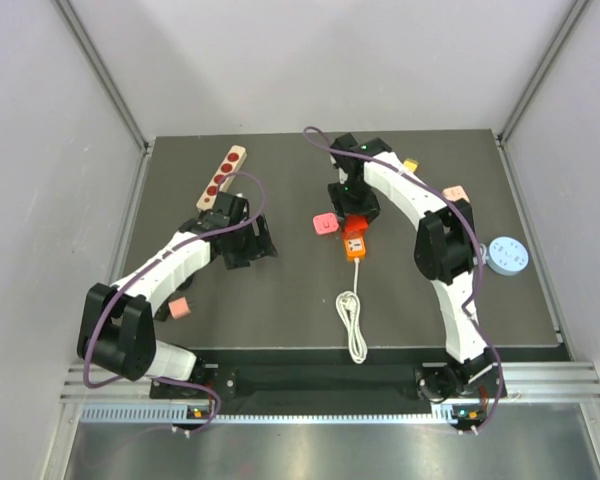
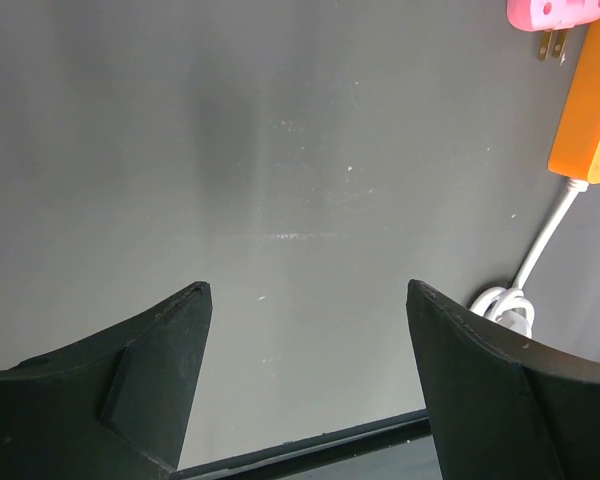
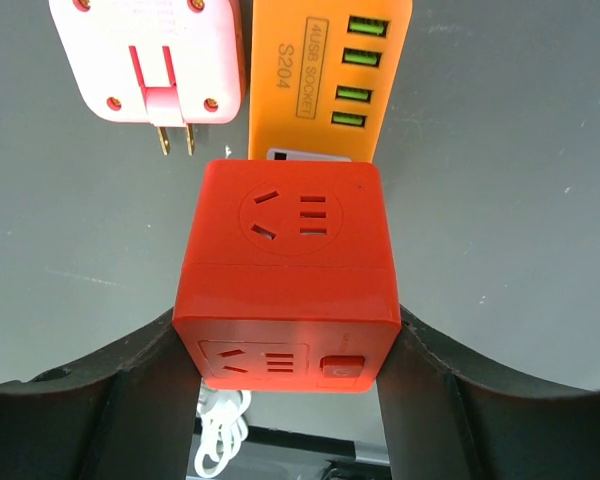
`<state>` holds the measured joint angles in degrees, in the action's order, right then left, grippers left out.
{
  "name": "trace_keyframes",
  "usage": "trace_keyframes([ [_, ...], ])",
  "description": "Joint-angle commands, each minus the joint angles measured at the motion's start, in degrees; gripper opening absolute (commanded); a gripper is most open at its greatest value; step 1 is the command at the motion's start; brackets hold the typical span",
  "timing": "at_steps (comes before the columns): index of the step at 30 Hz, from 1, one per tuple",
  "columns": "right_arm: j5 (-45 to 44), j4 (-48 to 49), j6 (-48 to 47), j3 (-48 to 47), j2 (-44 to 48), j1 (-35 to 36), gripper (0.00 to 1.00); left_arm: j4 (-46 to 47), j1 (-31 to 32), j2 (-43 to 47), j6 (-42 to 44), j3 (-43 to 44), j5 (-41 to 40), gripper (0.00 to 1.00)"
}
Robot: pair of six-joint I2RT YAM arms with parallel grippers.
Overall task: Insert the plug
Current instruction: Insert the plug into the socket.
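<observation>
The plug [image 3: 288,270], a bright red cube with sockets on its faces, is held between my right gripper's fingers [image 3: 150,400]; the right gripper [image 3: 288,318] is shut on its two sides. It sits over the far end of the orange power strip [image 3: 330,75], hiding that end, and I cannot tell whether its prongs are seated. From above, the plug [image 1: 355,224] shows at the strip's [image 1: 354,247] far end, under the right gripper [image 1: 355,214]. My left gripper [image 2: 308,290] is open over bare table, left of the strip [image 2: 590,120], at mid-left in the top view [image 1: 264,240].
A pink adapter [image 3: 148,60] lies flat just left of the strip, also visible from above [image 1: 324,223]. The strip's white cord [image 1: 354,325] coils toward the front edge. A wooden socket bar [image 1: 221,178], a small pink block [image 1: 180,307] and a round blue-white disc [image 1: 507,254] lie around.
</observation>
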<state>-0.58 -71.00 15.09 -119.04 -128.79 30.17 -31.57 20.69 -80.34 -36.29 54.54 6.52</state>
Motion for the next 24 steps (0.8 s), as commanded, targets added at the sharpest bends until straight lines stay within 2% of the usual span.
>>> trace_keyframes([
  [1,-2.67,10.96,1.25,6.26,-9.38,1.82,0.00,-0.68,-0.30,1.76,-0.53,2.50,-0.02,0.84],
  [3,-1.54,13.26,1.61,7.51,-9.46,1.99,0.00,-0.77,-0.30,1.76,-0.62,2.67,-0.28,0.84],
  [7,-3.37,11.59,2.13,5.75,-11.57,2.78,0.00,-1.03,-0.30,1.32,-0.62,3.29,-0.37,0.84],
  [10,-0.84,14.92,1.96,7.34,-11.65,2.70,0.00,-1.04,-0.30,0.80,-0.71,3.73,-0.46,0.84],
  [15,-0.82,8.61,-0.15,-5.21,-16.49,1.73,0.00,-1.04,-0.30,-0.43,-0.71,4.60,0.15,0.84],
  [20,-0.13,11.49,-0.68,-3.13,-13.33,0.59,0.00,-0.86,-0.30,-0.79,-0.53,4.26,-0.37,0.83],
  [22,0.40,12.20,-1.11,-3.12,-12.62,0.24,0.11,-0.16,-0.30,-1.31,-0.62,4.17,-0.02,0.84],
  [23,0.40,12.73,-1.29,-3.21,-12.45,0.24,0.23,0.02,-0.38,-2.10,-0.79,4.43,0.41,0.84],
  [24,0.40,13.08,-1.64,-3.21,-12.01,0.24,0.29,0.19,-0.30,-2.54,-0.80,4.60,0.77,0.84],
])
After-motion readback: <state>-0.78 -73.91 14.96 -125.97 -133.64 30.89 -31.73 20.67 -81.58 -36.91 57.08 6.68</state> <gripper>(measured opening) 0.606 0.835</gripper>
